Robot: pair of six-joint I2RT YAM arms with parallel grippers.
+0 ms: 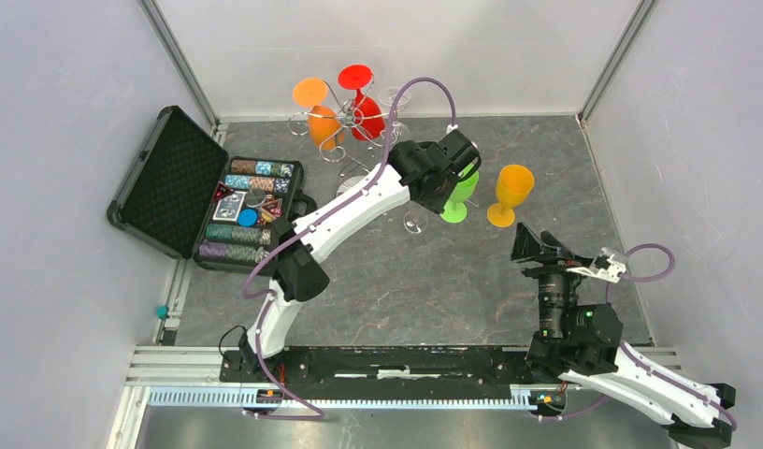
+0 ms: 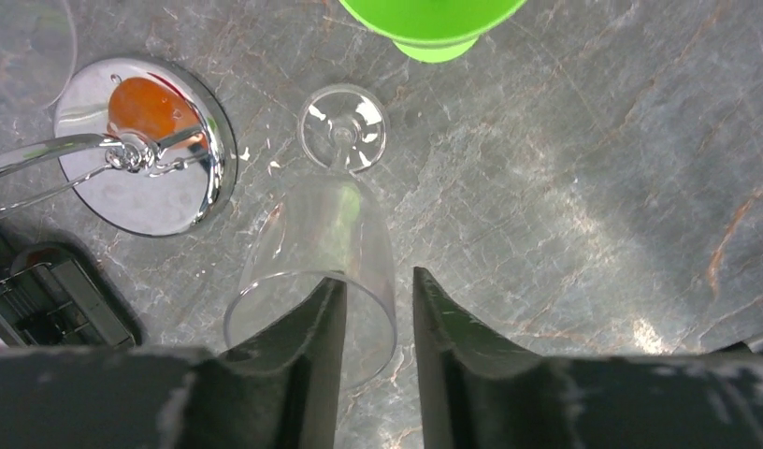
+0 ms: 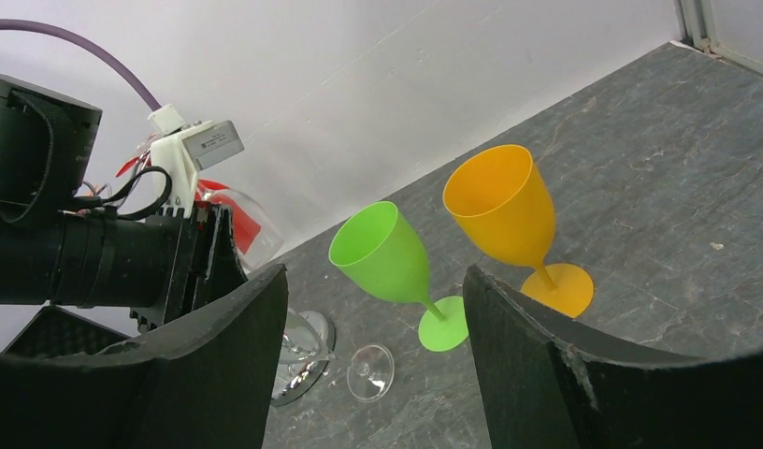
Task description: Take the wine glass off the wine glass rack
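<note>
The clear wine glass (image 2: 326, 234) stood off the wine glass rack (image 1: 345, 126), its foot on the grey, stone-patterned table (image 1: 406, 290). It was to the right of the rack's round mirrored base (image 2: 167, 201) and apart from it. The left arm (image 1: 350, 210) reached across the middle of the table, and the left gripper (image 2: 379, 285) hung over the mouth of the glass. Its jaws were a narrow gap apart, with one finger (image 2: 303, 355) over the bowl and the other outside it. The right side of the rim lay in that gap, and table showed between the rim and each finger, so the glass was not pinched.

A green glass (image 1: 459, 198) stood just right of the clear one, and an orange-yellow glass (image 1: 511, 192) stood farther right, both upright on the table. On the rack, at the far side, an orange glass (image 1: 322, 124), a red glass (image 1: 364, 108) and a second clear glass (image 1: 394, 98) hung bowl down.

The right gripper (image 1: 537, 245) sat toward the near right of the table. Its jaws were spread wide and gripped nothing, and it faced the two coloured glasses. An open black case (image 1: 163, 182) of poker chips lay at the left edge of the table.
</note>
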